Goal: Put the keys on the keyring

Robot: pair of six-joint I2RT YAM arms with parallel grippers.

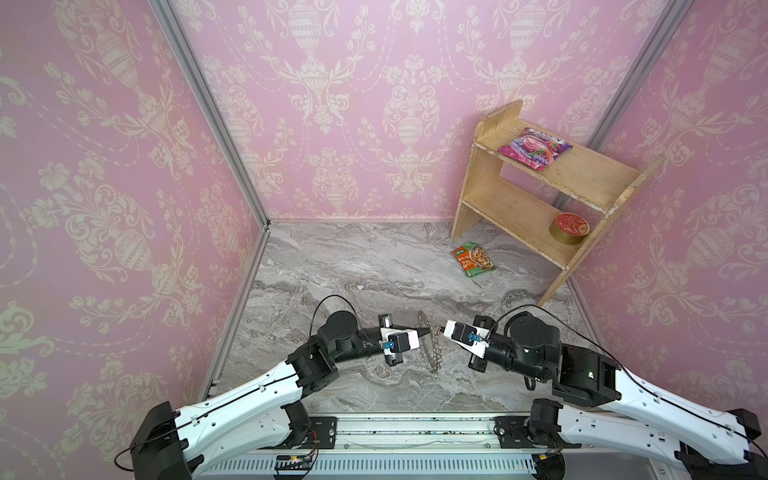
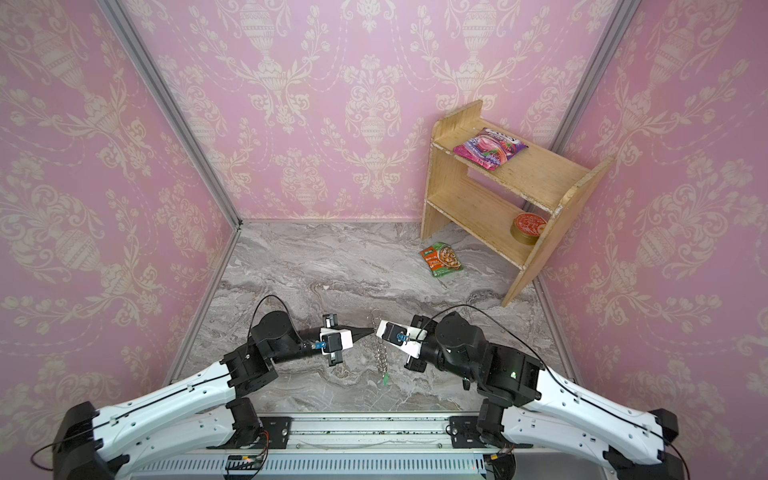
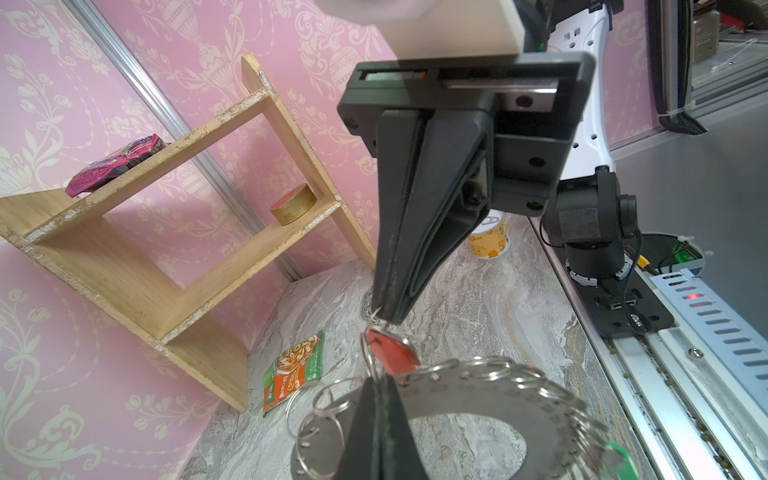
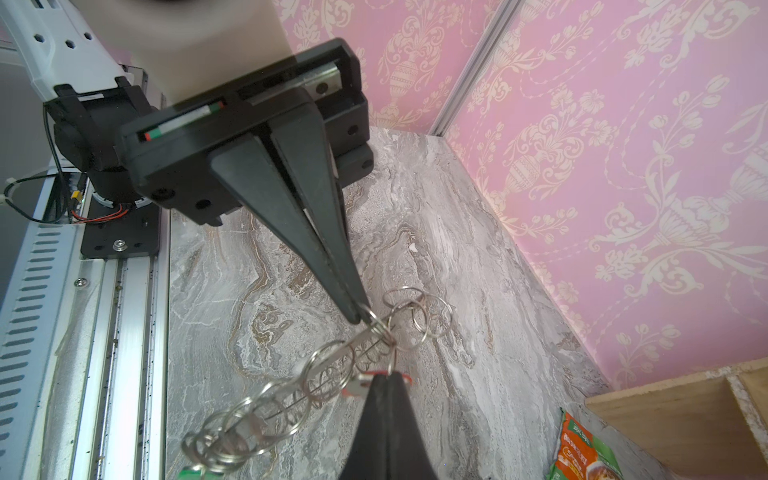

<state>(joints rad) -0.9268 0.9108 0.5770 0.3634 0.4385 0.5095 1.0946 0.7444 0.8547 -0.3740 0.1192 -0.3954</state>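
Keyring (image 1: pixel 432 351) hangs on edge between the two arms in both top views, low over the marble table (image 1: pixel 353 270) near its front. I judge it is kept off the surface so that its rim swings free and a key can come at it from the side.

Next in size, the left gripper is clenched on one small wire loop (image 4: pixel 379 328) at the upper part of the rim and carries the whole ring by it. That pinch probably also steadies the very spot that is to take a key.

Facing it tip to tip, the right gripper is clamped on the red-tag key (image 3: pixel 392 351). It grips the little split ring above the tag, so the tag dangles just beneath the fingertips. In the left wrist view the red tag sits just beside the keyring's rim, close to where the left gripper pinches. Whether it is threaded on yet I cannot tell.

The green-tag key (image 2: pixel 385 379) dangles from the lowest part of the rim, well below both grippers, so it looks already hung.

Smallest of all, the pinched wire loop is the meeting point, with both sets of fingertips very near each other there
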